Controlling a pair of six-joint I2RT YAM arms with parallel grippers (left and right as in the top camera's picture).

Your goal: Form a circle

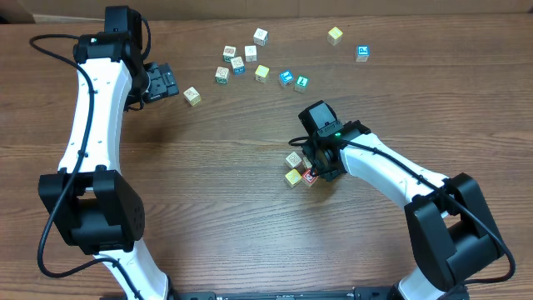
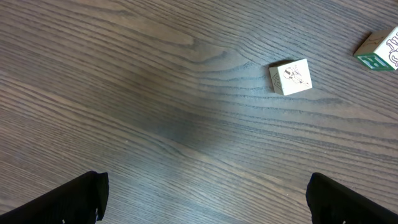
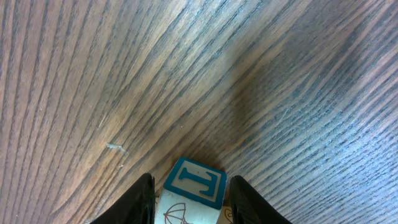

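The brown table (image 1: 250,217) is matt, finely grained wood, the pale wooden cube with a teal painted face (image 3: 198,188) smooth and satin, the black right tool (image 3: 191,180) matt plastic.

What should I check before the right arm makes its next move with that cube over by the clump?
1. Grip: right gripper part open around the blue-lettered cube: not yet closed.
2. That cube resting on the table: cannot tell.
3. Full circle in the clump: cannot tell, the gripper hides part.
4. Other arm: left gripper open, far from the clump: ok.
5. Spare: pale cube ahead of the left gripper, unobstructed: ok.
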